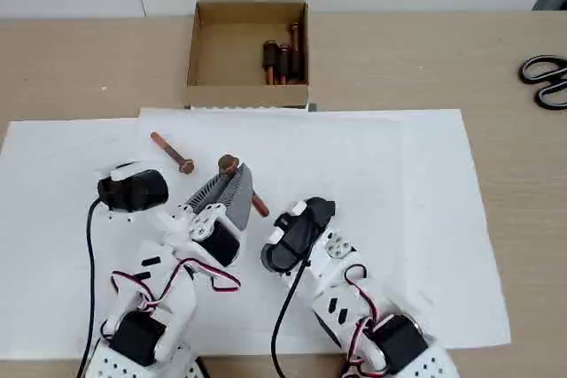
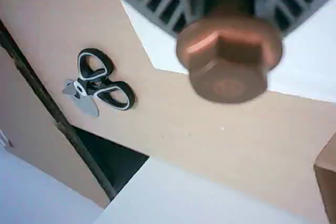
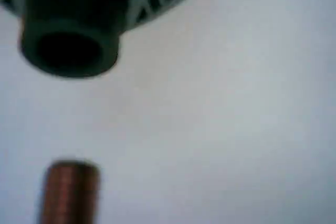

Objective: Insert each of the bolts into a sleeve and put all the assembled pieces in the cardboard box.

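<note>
My left gripper (image 1: pixel 232 192) is shut on a copper bolt (image 1: pixel 229 165) over the white paper; its hex head (image 2: pixel 228 59) points toward the box and its threaded tip (image 1: pixel 260 206) sticks out toward the right arm. My right gripper (image 1: pixel 297 232) is shut on a black sleeve (image 3: pixel 68 51), whose open bore faces the bolt tip (image 3: pixel 71 192) across a short gap. A second bolt (image 1: pixel 171 152) lies loose on the paper. The cardboard box (image 1: pixel 205 50) at the back holds assembled pieces (image 1: pixel 283 61) in its right corner.
A white paper sheet (image 1: pixel 399 201) covers the tan table. Black-handled scissors (image 1: pixel 545 81) lie at the far right edge, also in the left wrist view as scissors (image 2: pixel 100 82). A black cable runs along the left arm's base.
</note>
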Available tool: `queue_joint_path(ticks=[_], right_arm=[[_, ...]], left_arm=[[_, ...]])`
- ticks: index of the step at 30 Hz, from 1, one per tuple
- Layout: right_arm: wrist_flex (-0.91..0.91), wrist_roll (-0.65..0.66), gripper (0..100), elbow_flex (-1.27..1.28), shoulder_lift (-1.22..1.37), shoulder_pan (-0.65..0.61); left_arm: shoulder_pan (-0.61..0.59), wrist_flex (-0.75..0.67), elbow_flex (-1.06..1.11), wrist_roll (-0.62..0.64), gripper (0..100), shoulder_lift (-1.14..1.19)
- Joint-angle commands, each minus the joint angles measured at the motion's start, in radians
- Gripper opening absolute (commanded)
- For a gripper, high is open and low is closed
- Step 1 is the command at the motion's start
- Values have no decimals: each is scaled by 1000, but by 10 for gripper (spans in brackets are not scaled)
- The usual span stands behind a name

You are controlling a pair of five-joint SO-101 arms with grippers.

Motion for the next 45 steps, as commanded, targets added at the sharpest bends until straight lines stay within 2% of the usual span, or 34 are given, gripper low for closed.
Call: queue_joint_path(ticks=[1, 14, 21, 45], right_arm=[[-68, 12, 2, -11, -15, -4], [-74, 12, 2, 0, -13, -54], [-91, 12, 2, 9, -13, -48], [-94, 12, 2, 12, -13, -13]], left_arm=[[5, -28, 1, 5, 7, -17], [21, -29, 13, 25, 7, -17], [57, -28, 13, 25, 7, -17], [51, -28, 13, 6, 7, -12]])
